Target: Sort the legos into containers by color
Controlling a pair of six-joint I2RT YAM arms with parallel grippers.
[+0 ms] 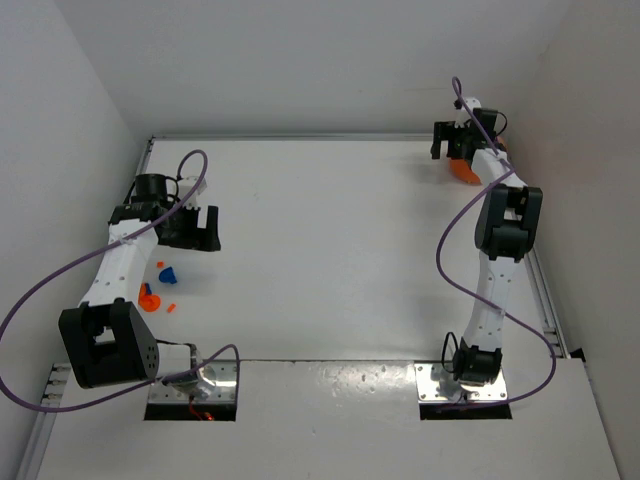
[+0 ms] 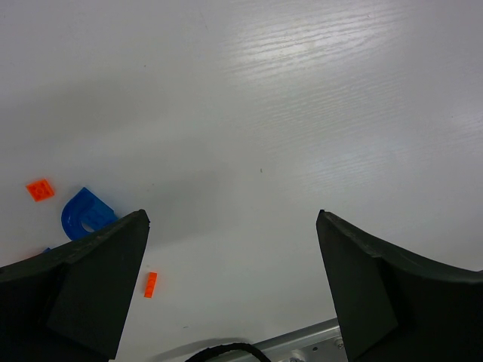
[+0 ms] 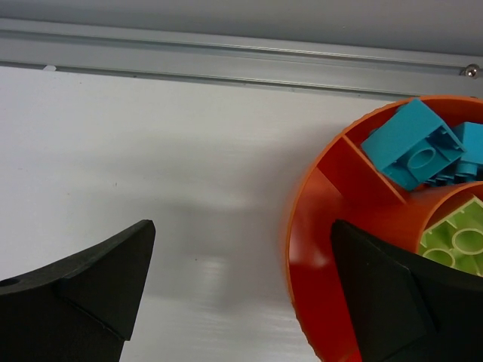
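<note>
Left end effector (image 2: 232,219) first: jaws spread wide, nothing between them, hovering over bare desk (image 1: 330,250) close to the left edge. Just off one finger lie the loose legos (image 1: 167,272). There's a blue arch piece (image 2: 84,213) partly tucked behind the finger, a flat orange tile (image 2: 40,189) just beside it, and a thin orange sliver (image 2: 151,284) a little apart. From above, the cluster sits by the left edge, on the near side of that end effector, with a chunkier orange piece (image 1: 148,296) among it.

Over to the right end effector (image 3: 243,226): also wide, also empty, parked at the far right corner by the rail (image 3: 226,53). The orange tub (image 3: 317,249) sits there, its rim running behind one finger; whether they touch, I can't tell. One compartment holds cyan bricks (image 3: 411,147), and the next, past a divider, holds a lime-green brick (image 3: 456,241).

These pieces look light, rigid and slick, and tiny against the fingers, so expect them to skid or pop out of a pinch. The arch wants squeezing across its flat faces. The tile lies low, so pinch its straight edges squarely. The tub looks light too; a nudge could slide it.
</note>
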